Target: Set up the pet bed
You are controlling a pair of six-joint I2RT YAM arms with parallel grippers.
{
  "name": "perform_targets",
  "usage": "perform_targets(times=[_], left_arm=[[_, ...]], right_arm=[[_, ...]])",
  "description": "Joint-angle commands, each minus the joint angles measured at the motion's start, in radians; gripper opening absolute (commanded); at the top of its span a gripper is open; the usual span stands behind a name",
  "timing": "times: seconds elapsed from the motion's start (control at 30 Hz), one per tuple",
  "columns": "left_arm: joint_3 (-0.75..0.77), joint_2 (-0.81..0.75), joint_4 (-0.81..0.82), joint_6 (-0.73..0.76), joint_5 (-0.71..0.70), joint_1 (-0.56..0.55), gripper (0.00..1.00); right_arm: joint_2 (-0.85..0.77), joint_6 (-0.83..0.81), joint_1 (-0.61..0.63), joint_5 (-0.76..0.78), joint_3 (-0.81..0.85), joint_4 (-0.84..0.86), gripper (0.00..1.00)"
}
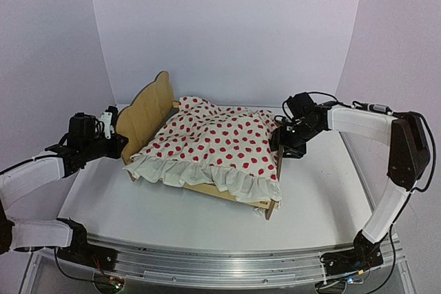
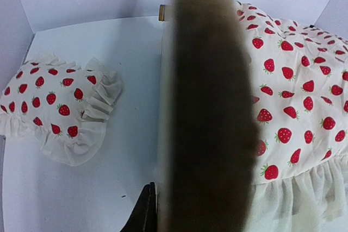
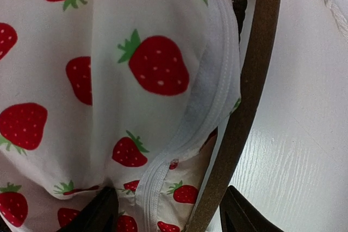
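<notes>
The pet bed (image 1: 145,111) stands mid-table, its wavy headboard (image 2: 209,107) to the left. A white strawberry-print ruffled blanket (image 1: 220,142) covers it. My left gripper (image 1: 120,144) is at the headboard's outer edge. In the left wrist view one dark finger (image 2: 145,213) lies flat against the board and the other is hidden behind it, so it looks shut on the board. My right gripper (image 1: 279,144) is at the bed's right side. It stands open, its fingers (image 3: 98,213) straddling the brown foot rail (image 3: 244,96) and the blanket's zipped edge (image 3: 136,80).
A small strawberry-print ruffled pillow (image 2: 54,104) lies on the white table behind the headboard, to its left in the left wrist view. White walls enclose the table (image 1: 324,197) on three sides. The bed's foot rail (image 1: 265,206) faces right.
</notes>
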Motion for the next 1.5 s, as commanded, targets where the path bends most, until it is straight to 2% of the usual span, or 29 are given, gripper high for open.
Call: perform_targets(times=[0.0,0.13,0.27,0.37,0.47,0.6,0.7,0.8,0.93,1.03,1.1,1.27,1.47], left_arm=[[-0.025,-0.005,-0.168,-0.181,0.079,0.001,0.18],[0.018,-0.035,-0.243,-0.221,0.055,0.002,0.29],[0.081,-0.084,-0.336,-0.253,0.034,0.002,0.48],[0.138,-0.101,-0.4,-0.223,-0.024,0.003,0.56],[0.19,-0.139,-0.418,-0.139,-0.094,0.004,0.61],[0.221,-0.25,-0.328,-0.001,-0.152,0.004,0.64],[0.223,-0.342,-0.221,0.136,-0.147,0.003,0.65],[0.257,-0.357,-0.134,0.276,-0.072,0.003,0.62],[0.391,-0.214,-0.114,0.348,0.069,0.0,0.56],[0.526,-0.041,-0.132,0.347,0.161,-0.031,0.55],[0.616,0.099,-0.164,0.365,0.166,-0.072,0.56],[0.861,0.471,-0.296,0.45,0.055,-0.189,0.59],[1.039,0.754,-0.366,0.487,-0.065,-0.201,0.63]], right_arm=[[0.047,-0.008,0.01,0.012,0.063,0.04,0.65],[0.106,-0.033,0.01,0.025,0.122,0.04,0.64],[0.187,-0.053,0.01,0.018,0.212,0.04,0.6],[0.243,-0.063,0.01,0.028,0.279,0.04,0.59],[0.294,-0.096,0.011,0.03,0.349,0.04,0.58],[0.332,-0.118,0.01,0.035,0.401,0.032,0.6],[0.291,-0.128,0.01,0.067,0.375,0.026,0.61],[0.202,-0.155,0.009,0.136,0.313,0.011,0.62],[0.08,-0.182,0.009,0.222,0.242,-0.014,0.62],[-0.002,-0.183,0.01,0.244,0.203,-0.025,0.61],[-0.038,-0.18,0.012,0.225,0.183,-0.026,0.59],[-0.068,-0.239,0.085,0.149,0.16,-0.026,0.56],[-0.059,-0.298,0.18,0.109,0.138,-0.028,0.56]])
